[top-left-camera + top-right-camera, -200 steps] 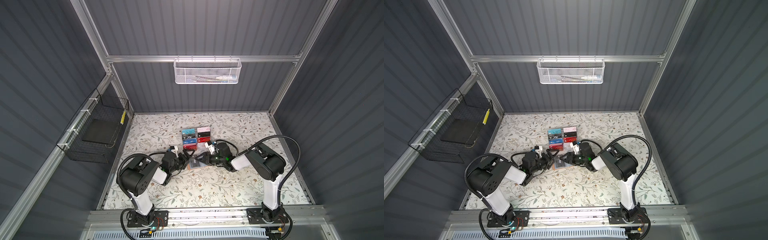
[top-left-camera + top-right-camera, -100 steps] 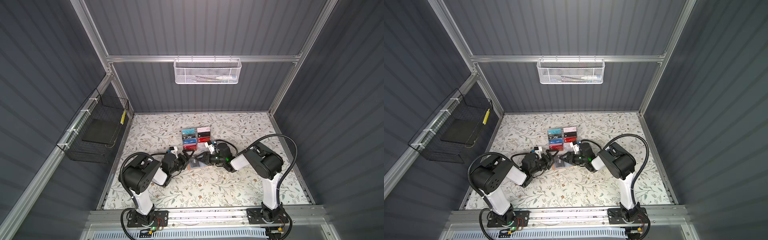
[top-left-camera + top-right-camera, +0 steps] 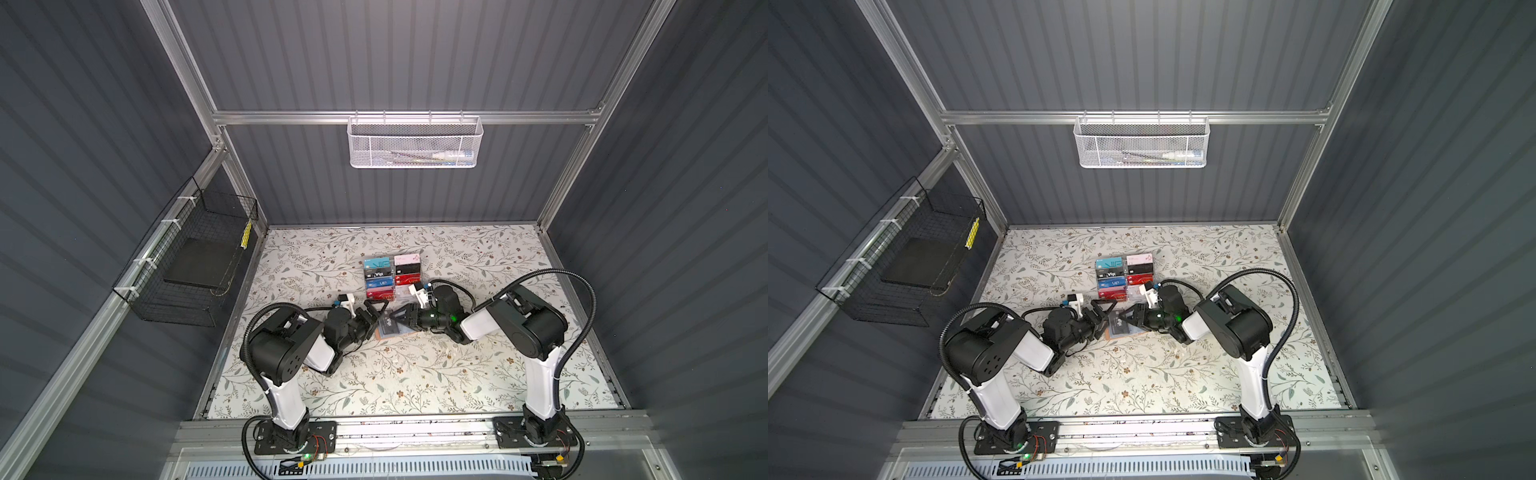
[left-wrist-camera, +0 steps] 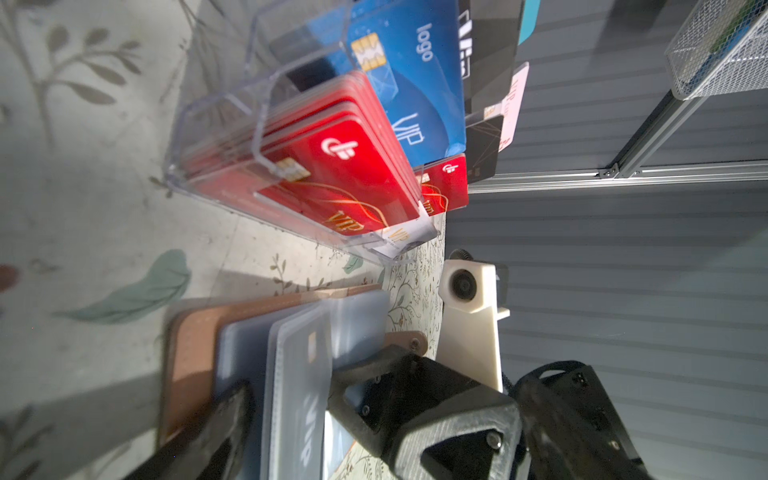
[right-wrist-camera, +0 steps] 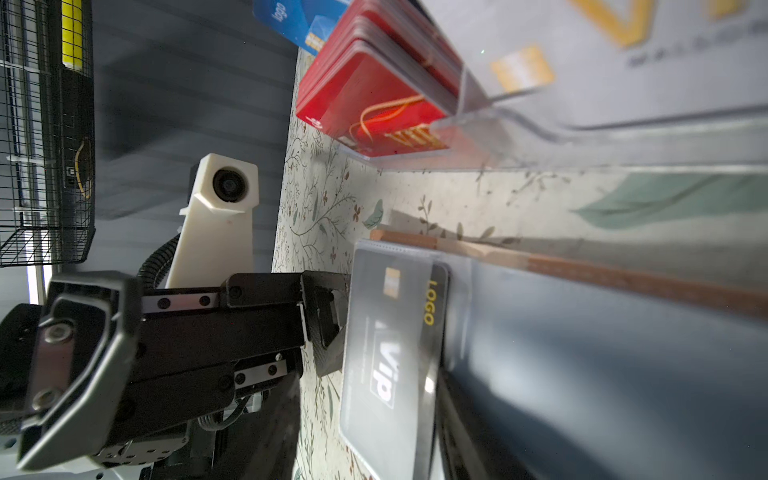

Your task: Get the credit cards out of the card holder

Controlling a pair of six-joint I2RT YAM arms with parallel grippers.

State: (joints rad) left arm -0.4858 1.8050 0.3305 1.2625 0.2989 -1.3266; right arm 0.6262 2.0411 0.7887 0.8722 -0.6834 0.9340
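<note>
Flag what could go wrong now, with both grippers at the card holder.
The open left gripper faces the black VIP card sleeved in the card holder; it may pinch the sleeve and drag the holder.
The right gripper is close opposite: fingers could collide.
The clear card rack stands close by; a lift might knock it.

Setting: robotics lab test cell | Evidence: grey ribbed walls, aluminium frame, rail-mounted arms, floral-covered surface
</note>
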